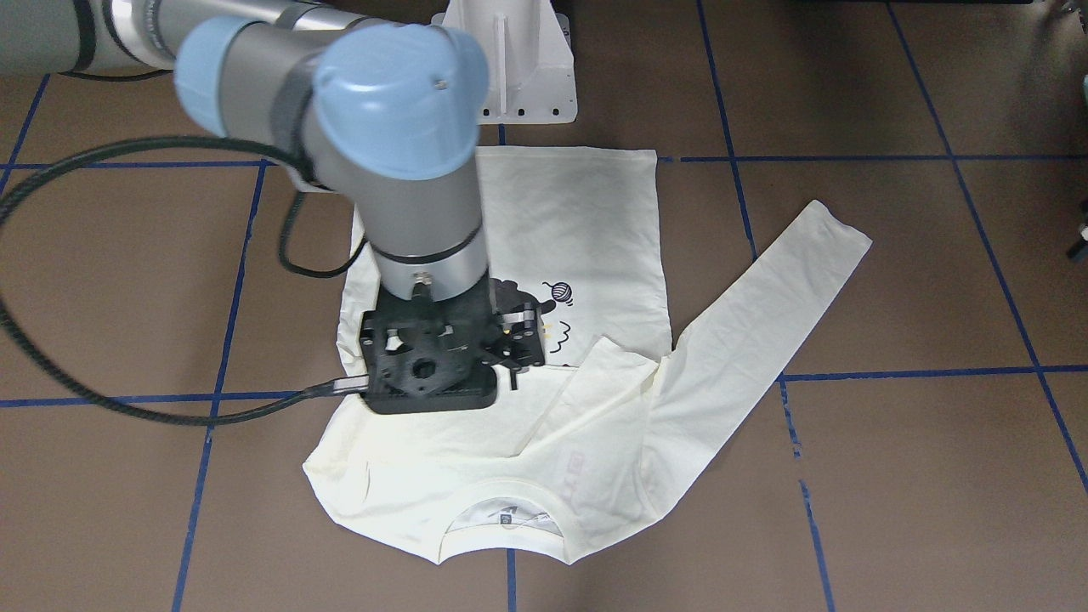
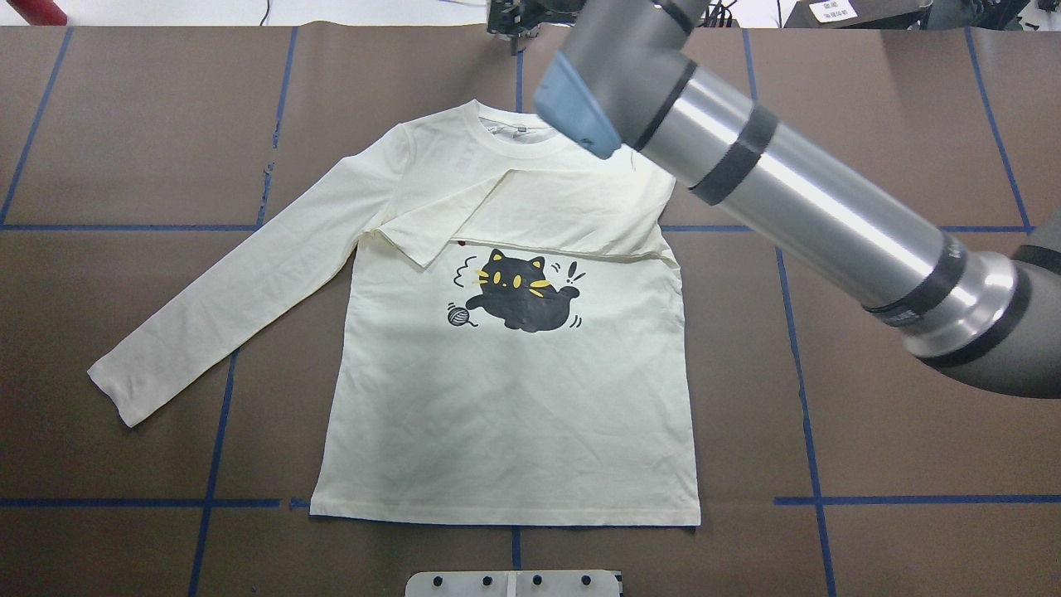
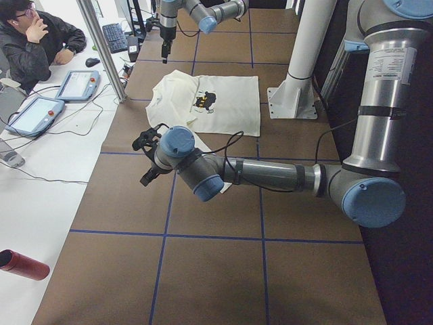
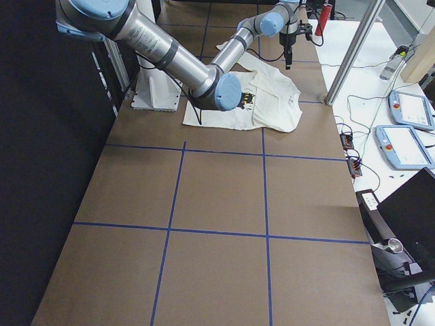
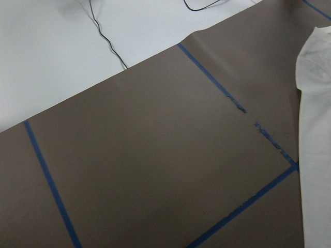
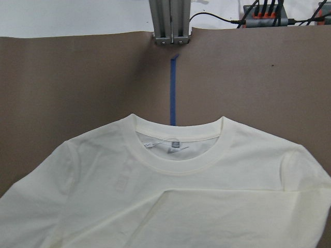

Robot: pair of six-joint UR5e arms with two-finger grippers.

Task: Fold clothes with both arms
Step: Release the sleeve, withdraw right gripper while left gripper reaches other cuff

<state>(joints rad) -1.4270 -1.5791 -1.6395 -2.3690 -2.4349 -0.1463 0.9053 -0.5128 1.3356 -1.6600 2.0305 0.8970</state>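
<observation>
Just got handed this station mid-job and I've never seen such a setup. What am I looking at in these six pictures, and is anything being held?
These are two jointed robot arms at a brown table. One picture looks down from behind the robot, one faces it from across the table, two look along the table from its ends, and two come from cameras on the wrists. A cream T-shirt lies flat, cat print up. One sleeve is folded across the chest; the other sleeve lies stretched out. The right gripper hangs above the shirt's upper half; the left gripper is near the outstretched sleeve, over bare table. No cloth is lifted, so nothing seems held; whether the jaws are open I cannot tell.
</observation>
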